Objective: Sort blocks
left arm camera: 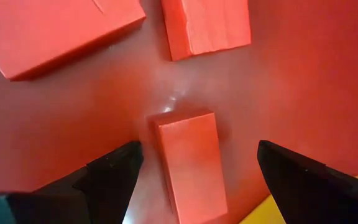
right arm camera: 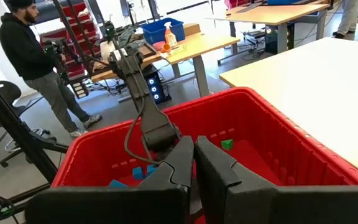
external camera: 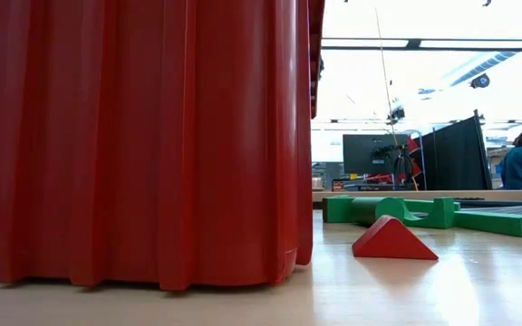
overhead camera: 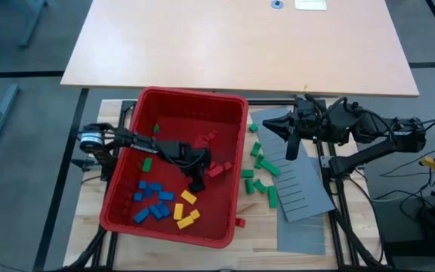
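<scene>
Overhead camera looks straight down; the table-level one sits against the red bin (external camera: 143,136) (shared with overhead)

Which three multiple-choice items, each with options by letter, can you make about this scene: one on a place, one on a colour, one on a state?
1. Where is the left gripper?
A. inside the red bin
B. over the grey panels
C. off the table

2. What colour is the block between the left gripper's fingers?
A. blue
B. red
C. green

3. How is the right gripper?
A. open wide
B. holding a yellow block
C. shut and empty

Answers:
1. A: the high view shows it down among the blocks in the bin.
2. B: the left wrist view shows a red block between the open fingers.
3. C: the right wrist view shows its fingers together with nothing between.
</scene>
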{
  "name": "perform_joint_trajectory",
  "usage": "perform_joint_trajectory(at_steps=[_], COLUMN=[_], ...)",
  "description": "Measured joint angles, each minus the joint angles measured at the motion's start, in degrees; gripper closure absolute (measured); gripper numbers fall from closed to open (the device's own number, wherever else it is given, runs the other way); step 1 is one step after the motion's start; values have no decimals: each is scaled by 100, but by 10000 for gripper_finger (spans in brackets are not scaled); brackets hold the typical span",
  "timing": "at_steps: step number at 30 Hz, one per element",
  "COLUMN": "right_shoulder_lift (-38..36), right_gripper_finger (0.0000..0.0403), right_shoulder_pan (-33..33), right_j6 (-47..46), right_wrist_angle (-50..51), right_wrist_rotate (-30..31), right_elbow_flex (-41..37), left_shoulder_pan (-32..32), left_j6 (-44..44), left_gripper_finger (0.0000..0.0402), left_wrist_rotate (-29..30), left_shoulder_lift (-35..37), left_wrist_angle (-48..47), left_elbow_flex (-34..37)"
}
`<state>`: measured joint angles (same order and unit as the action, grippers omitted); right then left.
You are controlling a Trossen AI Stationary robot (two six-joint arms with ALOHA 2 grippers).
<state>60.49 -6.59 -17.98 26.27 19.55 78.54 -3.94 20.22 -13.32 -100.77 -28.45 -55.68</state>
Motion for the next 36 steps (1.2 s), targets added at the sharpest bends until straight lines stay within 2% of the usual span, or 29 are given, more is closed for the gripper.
perform_joint_trajectory(at_steps=[5,10,13,18,19,28,31,36], right_shoulder_lift=[0,0,0,0,0,0,0,0], right_gripper_finger=[403,403,403,403,403,403,403,403], right_shoulder_pan=[0,0,0,0,0,0,0,13], right_j6=[0,0,0,0,0,0,12,129], right_wrist_angle=[0,1,-1,-1,-1,-7,-8,-33], right_wrist_rotate=[0,0,0,0,0,2,2,4], right_elbow_flex=[2,2,0,2,0,2,1,2], left_shoulder_pan=[205,288,321,315,314,311,290,293], left_j6=[46,126,130,9,-25,-109,-19,-17], left_gripper_finger=[89,104,154,286,298,297,297,297], left_wrist_rotate=[605,906,1084,1124,1109,1064,1051,1082], left_shoulder_lift=[-68,-74,-83,-88,-88,177,558,1312], left_wrist_angle=[-4,7,-3,-44,-44,-85,-306,-597], left_elbow_flex=[-2,3,10,17,17,48,61,-445])
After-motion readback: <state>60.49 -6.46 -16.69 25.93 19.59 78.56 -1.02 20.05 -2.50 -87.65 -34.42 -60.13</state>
